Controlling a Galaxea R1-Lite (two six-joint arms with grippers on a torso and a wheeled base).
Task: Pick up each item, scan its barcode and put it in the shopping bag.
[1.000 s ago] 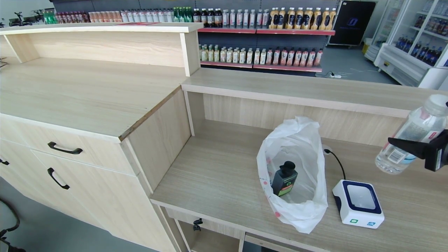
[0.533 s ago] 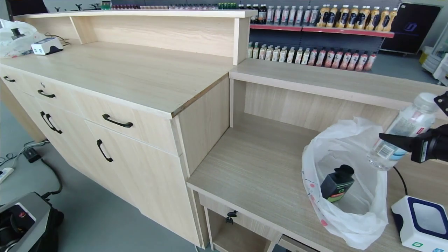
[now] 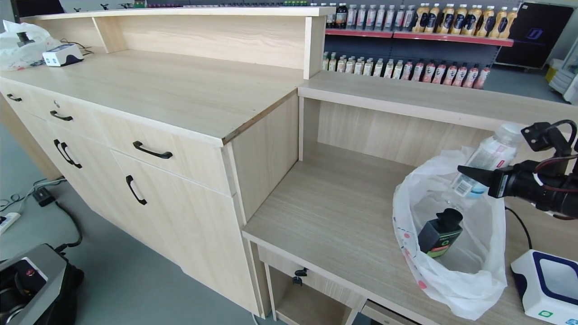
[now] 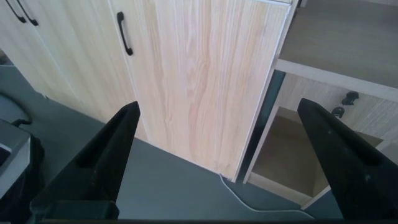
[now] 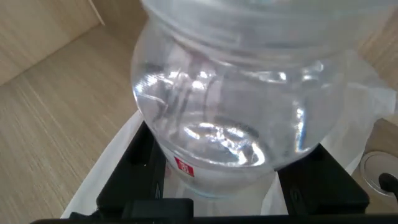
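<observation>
Gripping the barcode-labelled bottle [image 3: 487,159], the right tool [image 3: 473,175] overhangs the shopping bag [image 3: 456,290].

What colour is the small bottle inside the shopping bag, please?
The small bottle is black, with a green-marked label; head view.

Looking down from the head over counter [image 3: 180,95] and bag [image 3: 451,289], facing that counter's cabinet front [image 4: 199,81] low from the left wrist, crowding the bottle [image 5: 230,106] above that bag from the right wrist.
</observation>
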